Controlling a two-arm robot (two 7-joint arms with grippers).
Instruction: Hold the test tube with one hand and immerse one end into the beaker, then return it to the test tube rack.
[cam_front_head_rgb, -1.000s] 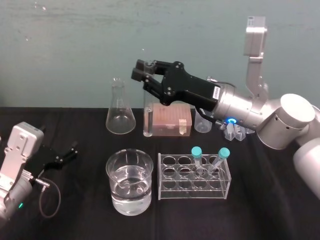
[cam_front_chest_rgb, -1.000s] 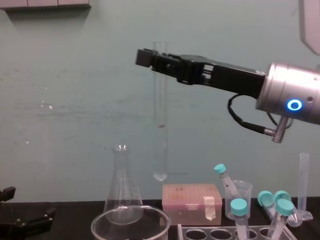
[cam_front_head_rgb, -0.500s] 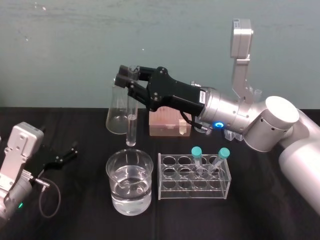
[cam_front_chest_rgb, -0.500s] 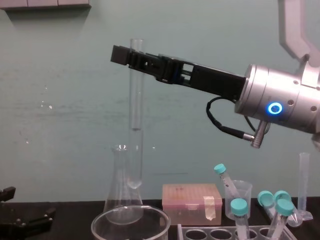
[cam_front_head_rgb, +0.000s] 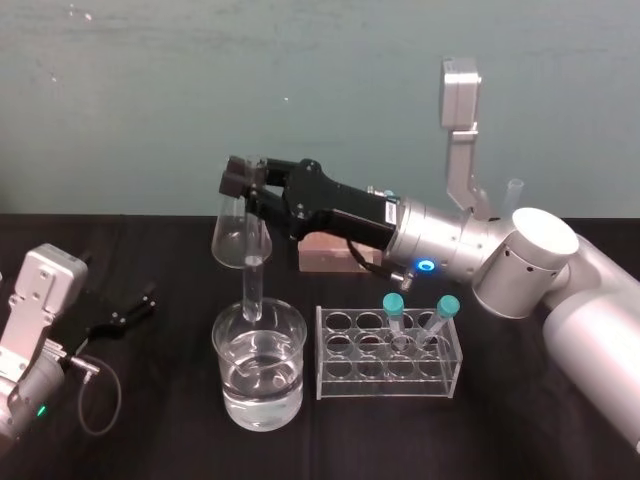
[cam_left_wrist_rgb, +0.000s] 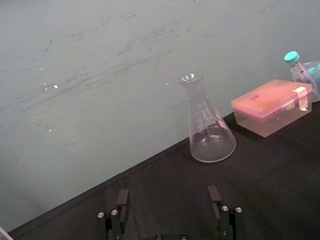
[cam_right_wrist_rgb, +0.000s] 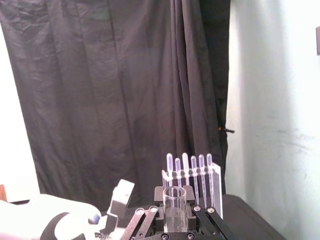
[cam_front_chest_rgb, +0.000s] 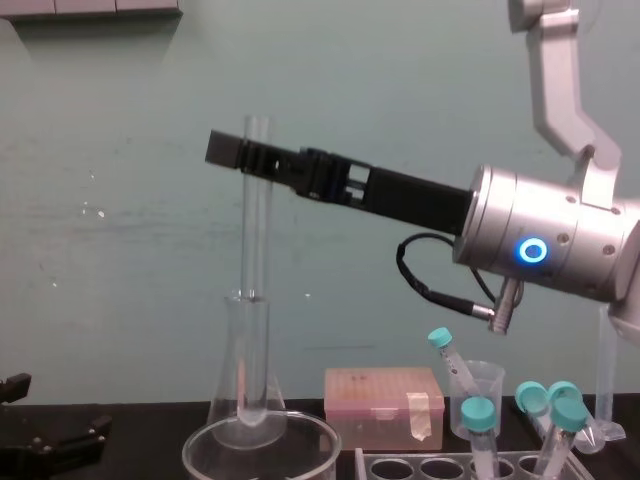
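Dipping stage. The right gripper (cam_front_head_rgb: 245, 183) reaches leftward over the table, its fingers pinching the test tube (cam_front_head_rgb: 253, 280) just below the open mouth. This high grip leaves nearly the whole length free to go down into liquid. The tube hangs upright so that its round bottom leads. That end sits over the mouth of the beaker (cam_front_head_rgb: 222, 338), at about rim level and apparently above the water (cam_front_head_rgb: 260, 385). Judged from this, immersion is not yet made, and a straight descent is what the next move calls for.

The test tube rack (cam_front_head_rgb: 340, 385) stands just beside the beaker, keeping the return short. Two teal-capped tubes (cam_front_head_rgb: 393, 305) occupy its right end and the remaining holes are free. The left gripper (cam_left_wrist_rgb: 167, 215) rests parked at the table's left, fingers spread, near the conical flask (cam_left_wrist_rgb: 209, 135).
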